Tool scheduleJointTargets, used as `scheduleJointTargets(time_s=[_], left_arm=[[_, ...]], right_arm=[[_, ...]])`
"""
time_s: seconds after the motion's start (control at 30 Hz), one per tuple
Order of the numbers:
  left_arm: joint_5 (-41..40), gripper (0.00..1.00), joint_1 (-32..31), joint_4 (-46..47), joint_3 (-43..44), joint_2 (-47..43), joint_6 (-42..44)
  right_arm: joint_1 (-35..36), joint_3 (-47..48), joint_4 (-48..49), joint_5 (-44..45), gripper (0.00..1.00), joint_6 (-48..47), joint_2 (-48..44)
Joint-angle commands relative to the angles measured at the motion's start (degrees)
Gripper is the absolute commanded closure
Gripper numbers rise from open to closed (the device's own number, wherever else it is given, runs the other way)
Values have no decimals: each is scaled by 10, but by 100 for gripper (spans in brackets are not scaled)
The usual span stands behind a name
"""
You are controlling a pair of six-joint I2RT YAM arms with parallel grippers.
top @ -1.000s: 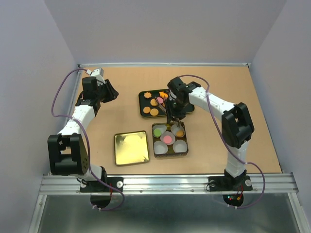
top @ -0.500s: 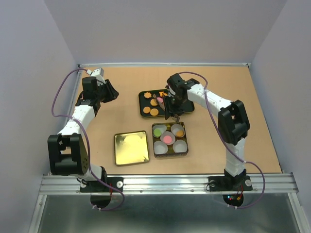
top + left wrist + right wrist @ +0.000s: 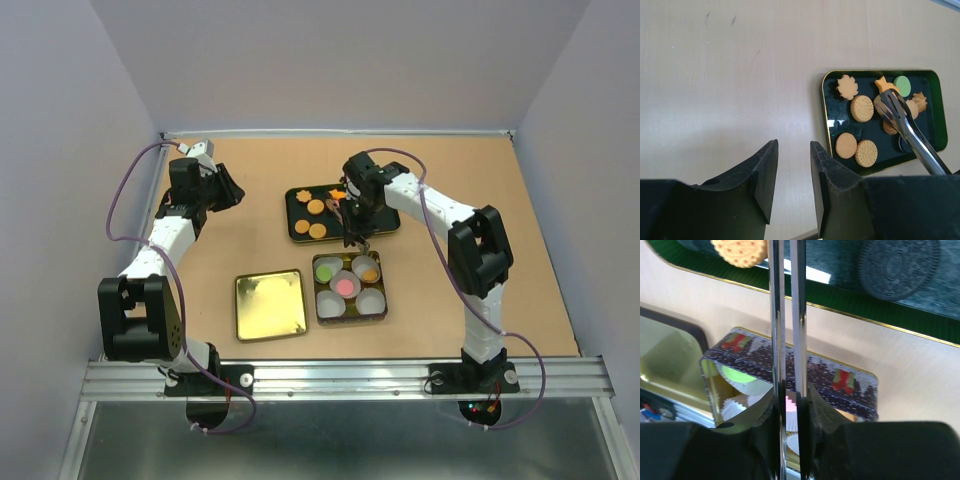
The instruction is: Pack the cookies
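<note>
Right pincer (image 3: 790,407) clamps silver tongs (image 3: 906,126), their tips over the cookies (image 3: 862,108) in the dark tray (image 3: 840,121). Left pincer (image 3: 792,152) stands apart, empty.

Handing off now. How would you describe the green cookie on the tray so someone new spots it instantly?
Find the black tray with the gold rim, just beyond the tin of paper cups. The green cookie lies flat near its far rim, beside the tongs. It is the only green piece there; its neighbours are orange.
</note>
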Motion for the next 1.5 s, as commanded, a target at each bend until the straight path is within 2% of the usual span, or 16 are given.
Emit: scheduleJointTargets(time_s=[0.0,0.23,0.43,0.73,0.8,0.83,0.97,1.13,1.47], left_arm=[[7,57,-2,14,8,-14,-1],[6,58,-2,14,7,-15,-1],[6,58,-2,14,7,-14,-2],[5,58,-2,13,7,-13,-2],[6,58,-2,14,7,-13,-2],[7,57,-2,14,7,-12,-3],[7,57,-2,14,7,-13,-2],[6,58,-2,14,7,-13,-2],[6,57,-2,14,8,-14,-3]], right_arm=[[-4,27,-21,31,75,-5,-35],[-6,39,-41,71,79,-7,-56],[-14,56,-48,78,84,-7,-72],[-25,66,-58,80,85,-10,-83],[-24,61,-58,75,81,-9,-83],[-25,58,-58,74,73,-8,-83],[-25,47,-57,51,62,-5,-77],[-25,42,-57,15,56,-1,-70],[-25,-9,-43,-21,52,0,-72]])
